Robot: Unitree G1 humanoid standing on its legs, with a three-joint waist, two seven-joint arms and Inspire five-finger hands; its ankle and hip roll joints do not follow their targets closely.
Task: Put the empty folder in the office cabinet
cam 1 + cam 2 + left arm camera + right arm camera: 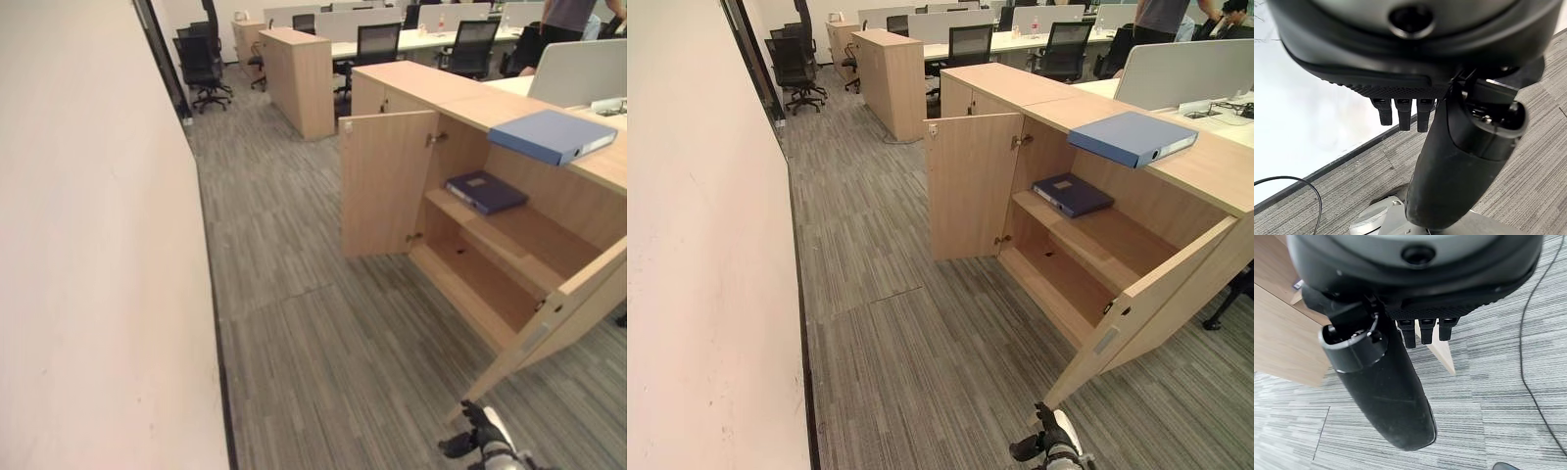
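A grey striped carpet floor [294,323] is seen beside a pale wall [88,245] on the robot's left. On the right stands the light wooden office cabinet [1176,162] with both doors swung open: the far door [970,186] stands square to the front, and the near door [1146,304] leans out towards the camera. Two shelves are exposed inside.

A light blue folder [1130,137] lies flat on the cabinet's top, its long axis running roughly across the top, front to back, with the labelled spine turned towards the near right. A second, dark blue folder [1073,194] lies flat on the upper shelf, at its far end near the hinge side of the far door, its long axis running roughly along the shelf. Which of the two is empty cannot be told.

The right hand [1050,446] is seen low near the floor in front of the near door, well apart from both folders, with fingers [1422,330] relaxed and nothing held. The left hand [1400,63] hangs over the carpet by the wall, its fingers loosely extended and empty.

Office chairs [201,59] and desks stand in the background.
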